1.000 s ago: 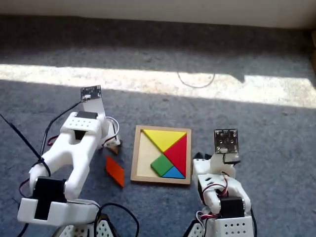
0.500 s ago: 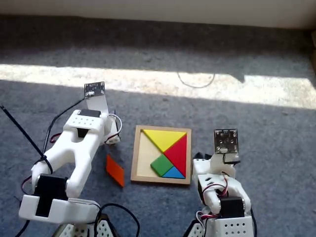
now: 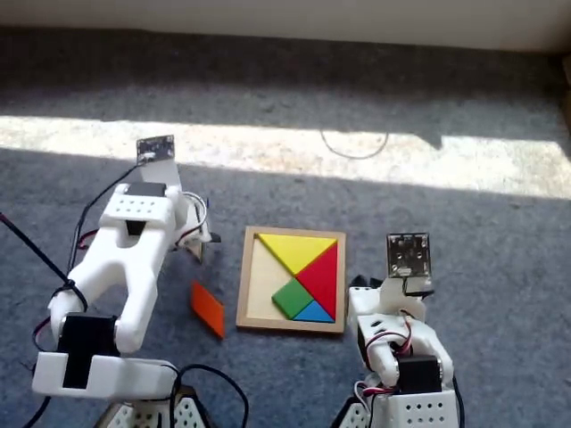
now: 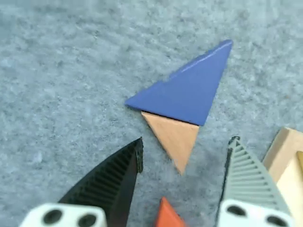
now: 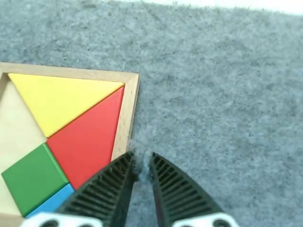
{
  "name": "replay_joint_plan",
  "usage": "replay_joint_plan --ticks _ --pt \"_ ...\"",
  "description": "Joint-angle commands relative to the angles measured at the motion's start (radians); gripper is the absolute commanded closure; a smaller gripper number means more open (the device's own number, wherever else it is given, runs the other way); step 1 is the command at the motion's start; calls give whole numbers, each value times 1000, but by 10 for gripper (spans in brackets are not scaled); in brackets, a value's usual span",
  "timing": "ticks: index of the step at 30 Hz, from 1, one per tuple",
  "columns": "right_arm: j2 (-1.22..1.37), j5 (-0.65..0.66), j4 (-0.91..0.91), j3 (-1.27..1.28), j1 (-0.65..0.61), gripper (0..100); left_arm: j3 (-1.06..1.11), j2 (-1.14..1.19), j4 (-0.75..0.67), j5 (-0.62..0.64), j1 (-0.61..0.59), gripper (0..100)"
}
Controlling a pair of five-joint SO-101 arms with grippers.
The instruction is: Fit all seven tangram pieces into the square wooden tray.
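Grey carpet (image 3: 464,232), sunlit band (image 3: 268,147) across; left tool (image 4: 185,141) wide over tan triangle (image 4: 173,135); right tool (image 5: 142,157) narrow.

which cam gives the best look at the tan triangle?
Left wrist view: the tan triangle is whole in frame, one edge against the blue triangle, just ahead of the open left claw. In the high view the left arm sits over that spot. The right wrist view faces the tray corner instead.
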Motion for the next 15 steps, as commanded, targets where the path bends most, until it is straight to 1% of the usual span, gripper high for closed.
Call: replay_joint_plan --ticks 1,4,9,12,15 --pt "-2 -3 7 102 12 990 -62 -4 -17 63 -27 726" --pt "-2 -3 7 102 12 990 -65 12 -25 64 -25 742" --pt "-2 -3 8 102 12 990 -79 130 -26 66 -30 744" --pt "-2 -3 8 102 12 990 -154 205 -9 68 -47 745" --pt "-2 -3 8 102 12 990 -236 262 52 68 -74 745"
